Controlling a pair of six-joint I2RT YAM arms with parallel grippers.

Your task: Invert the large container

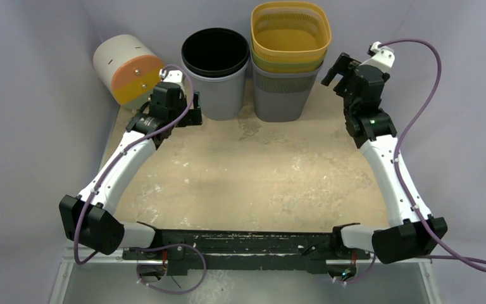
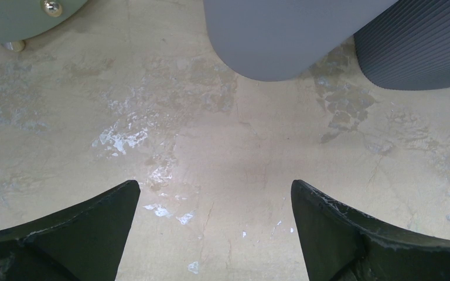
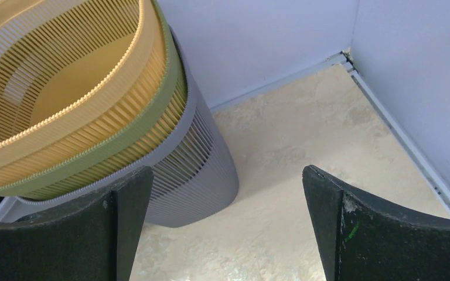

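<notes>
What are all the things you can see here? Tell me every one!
White and orange drum-shaped container: one, lying on its side, far left corner.
Grey round plastic bin: one, black inside, upright, far middle.
Slatted plastic baskets: three, nested, yellow basket on top, green basket, grey basket at the bottom, right of the bin.
Worn beige table: one, under everything.
Purple cables: two, one along each arm.
Left gripper: one, black, open, near the bin.
Right gripper: one, black, open, beside the baskets.
</notes>
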